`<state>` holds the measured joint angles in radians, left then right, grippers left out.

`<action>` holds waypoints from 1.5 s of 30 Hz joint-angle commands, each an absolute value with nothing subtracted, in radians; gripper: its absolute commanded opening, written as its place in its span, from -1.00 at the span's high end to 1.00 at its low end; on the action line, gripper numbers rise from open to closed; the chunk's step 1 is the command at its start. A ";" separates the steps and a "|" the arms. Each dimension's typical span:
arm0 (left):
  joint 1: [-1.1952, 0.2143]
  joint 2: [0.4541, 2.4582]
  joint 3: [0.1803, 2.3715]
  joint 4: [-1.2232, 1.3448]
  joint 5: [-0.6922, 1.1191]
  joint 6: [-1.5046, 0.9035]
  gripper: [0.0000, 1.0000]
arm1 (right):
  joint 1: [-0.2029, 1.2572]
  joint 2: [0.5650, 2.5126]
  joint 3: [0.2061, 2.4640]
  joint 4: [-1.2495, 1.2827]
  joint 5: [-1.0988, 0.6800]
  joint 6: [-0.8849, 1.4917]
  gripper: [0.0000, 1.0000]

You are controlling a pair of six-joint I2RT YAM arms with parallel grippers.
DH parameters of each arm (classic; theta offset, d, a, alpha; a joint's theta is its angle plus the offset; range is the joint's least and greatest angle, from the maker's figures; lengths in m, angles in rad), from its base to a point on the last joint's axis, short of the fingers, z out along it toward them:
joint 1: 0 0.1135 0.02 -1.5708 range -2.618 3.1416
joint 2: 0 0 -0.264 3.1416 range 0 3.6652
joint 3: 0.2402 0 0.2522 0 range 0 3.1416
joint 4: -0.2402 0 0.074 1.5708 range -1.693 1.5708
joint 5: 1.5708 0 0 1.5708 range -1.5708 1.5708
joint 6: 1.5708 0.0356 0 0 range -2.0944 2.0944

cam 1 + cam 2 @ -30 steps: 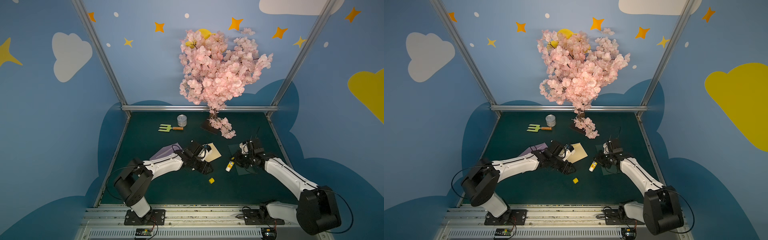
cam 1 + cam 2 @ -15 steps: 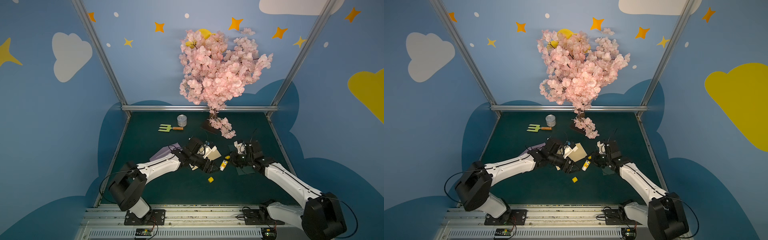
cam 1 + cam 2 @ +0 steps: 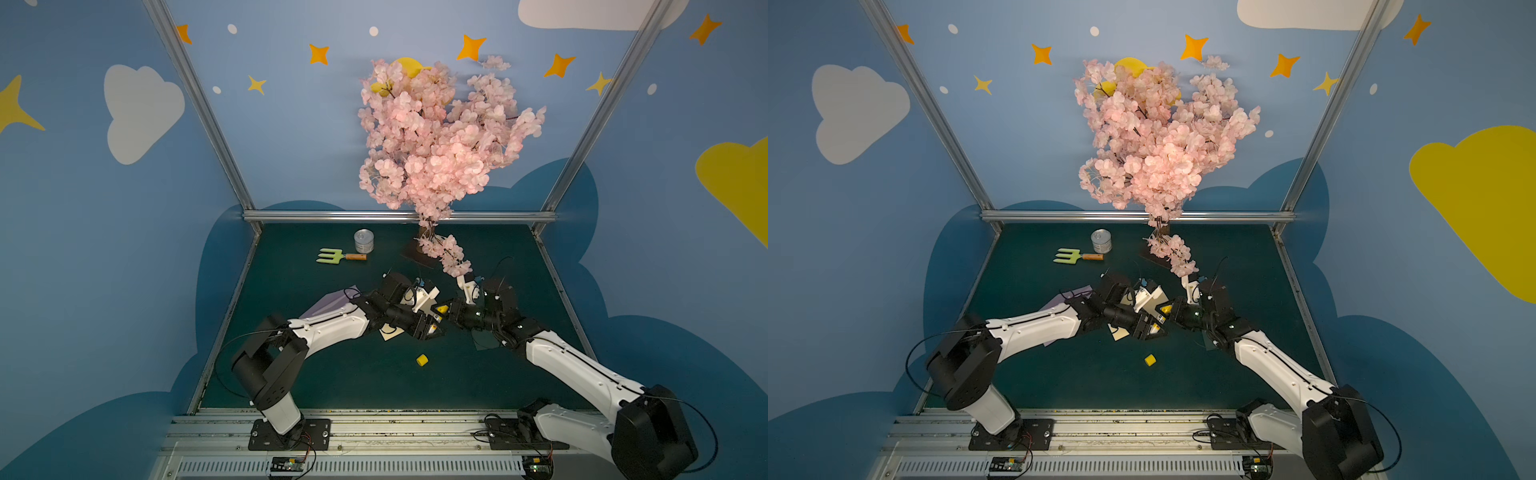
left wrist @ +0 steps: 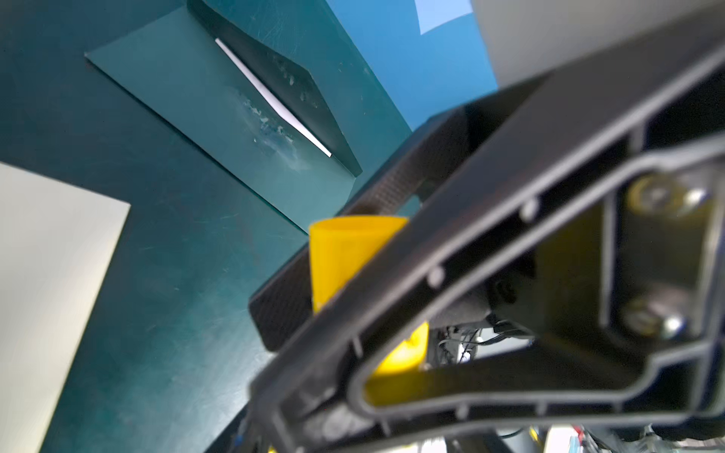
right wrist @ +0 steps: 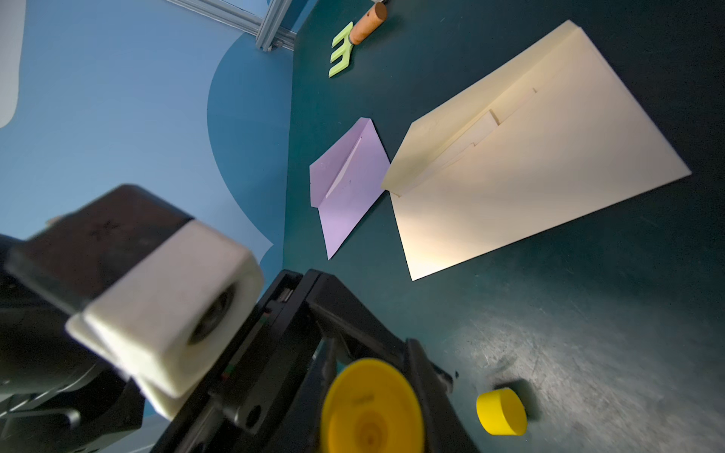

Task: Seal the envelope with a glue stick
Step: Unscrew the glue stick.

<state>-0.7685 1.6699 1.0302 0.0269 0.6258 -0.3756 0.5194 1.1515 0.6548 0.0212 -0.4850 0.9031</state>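
Note:
The yellow glue stick [image 3: 442, 308] hangs above the mat between my two grippers, which meet tip to tip in both top views. My right gripper [image 3: 451, 316] is shut on one end of it. My left gripper [image 3: 432, 326] has its black fingers [image 5: 425, 376] pressed against both sides of the other end, while the end in my right gripper appears as a yellow disc [image 5: 372, 408] in the right wrist view. Uncapped, the stick's yellow cap [image 3: 422, 360] lies loose on the mat. The cream envelope [image 5: 529, 176] lies flat with its flap raised, partly hidden under my left arm in a top view [image 3: 390, 332].
A lilac envelope [image 3: 328, 305] lies under my left forearm and a dark green envelope [image 3: 484, 340] under my right wrist. A green hand fork [image 3: 332, 255] and a tin can [image 3: 363, 241] sit toward the back, beside the pink blossom tree [image 3: 436, 249].
Both arms have come together over the mat. My right gripper carried the glue stick leftward to my left gripper, whose jaws spread and then closed around it.

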 commanded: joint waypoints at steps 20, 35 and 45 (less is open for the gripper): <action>-0.756 1.616 1.018 0.007 0.685 -0.385 0.95 | 0.378 0.968 0.605 0.124 -0.624 0.847 -0.40; -0.756 1.526 0.961 0.054 0.730 -0.381 0.95 | 0.374 1.117 0.570 0.450 -0.827 1.041 -0.09; -0.745 1.525 0.951 0.103 0.727 -0.429 0.95 | 0.431 1.170 0.561 0.524 -0.832 1.069 0.14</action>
